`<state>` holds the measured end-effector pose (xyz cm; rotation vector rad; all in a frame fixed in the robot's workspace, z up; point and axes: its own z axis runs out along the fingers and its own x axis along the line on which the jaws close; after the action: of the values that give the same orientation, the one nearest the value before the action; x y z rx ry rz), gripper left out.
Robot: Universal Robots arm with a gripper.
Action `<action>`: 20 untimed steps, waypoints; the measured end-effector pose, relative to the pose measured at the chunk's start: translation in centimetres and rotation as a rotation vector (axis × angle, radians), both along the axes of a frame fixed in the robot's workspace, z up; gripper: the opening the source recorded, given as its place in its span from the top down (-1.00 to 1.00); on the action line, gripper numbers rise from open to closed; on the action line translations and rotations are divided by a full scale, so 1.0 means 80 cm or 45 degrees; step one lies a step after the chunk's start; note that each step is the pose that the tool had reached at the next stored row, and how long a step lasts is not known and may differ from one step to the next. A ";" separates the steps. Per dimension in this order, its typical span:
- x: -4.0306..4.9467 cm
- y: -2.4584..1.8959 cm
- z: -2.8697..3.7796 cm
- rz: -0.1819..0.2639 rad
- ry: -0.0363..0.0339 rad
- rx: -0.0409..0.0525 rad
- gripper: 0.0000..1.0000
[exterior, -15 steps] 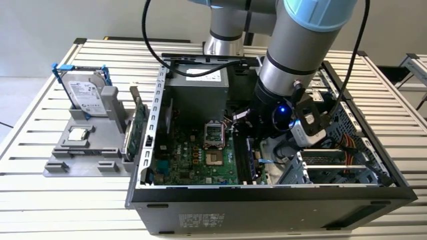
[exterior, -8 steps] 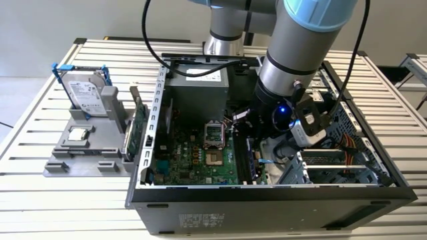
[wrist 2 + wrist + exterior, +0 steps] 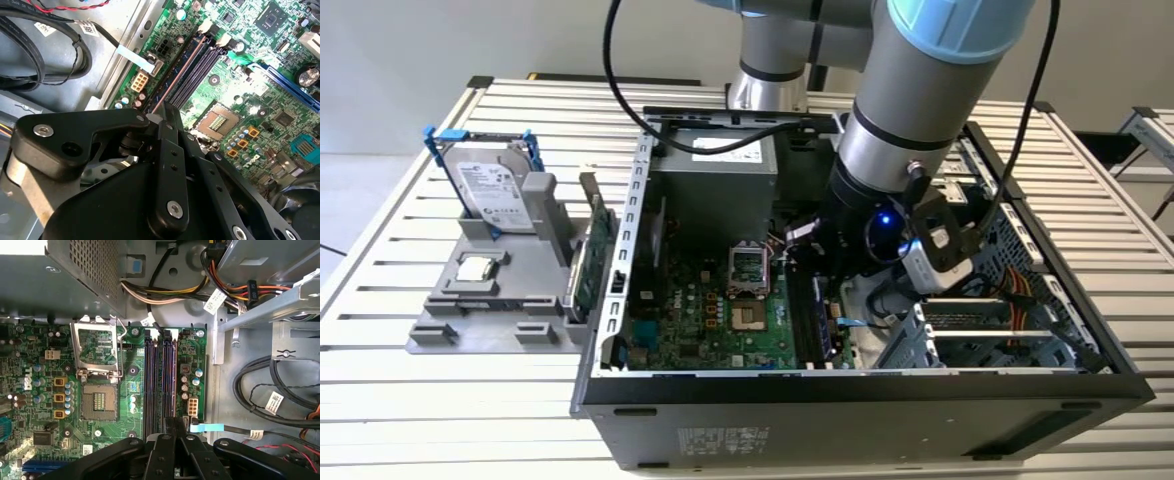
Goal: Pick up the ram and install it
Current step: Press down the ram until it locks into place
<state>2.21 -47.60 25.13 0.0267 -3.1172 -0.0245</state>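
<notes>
One robot arm [image 3: 907,110] reaches into one open computer case [image 3: 854,400]. Inside it lies one green motherboard [image 3: 100,385], and on that board one empty processor socket [image 3: 99,405] and four long memory slots [image 3: 160,385] running side by side, just beside the socket. Outside the case, to the exterior view's left, stands one grey holder [image 3: 494,300]; on it, one silver hard drive [image 3: 494,190] upright and one green card [image 3: 591,265] on edge, nearest the case.
</notes>
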 end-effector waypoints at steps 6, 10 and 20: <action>0.000 0.0001 -0.0001 0.097 0.0001 0.000 1.00; 0.000 0.0002 0.0000 0.176 0.0009 0.000 1.00; 0.000 0.0009 0.0000 0.357 0.0050 0.000 1.00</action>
<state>2.22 -47.53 25.13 0.4606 -3.0772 -0.0194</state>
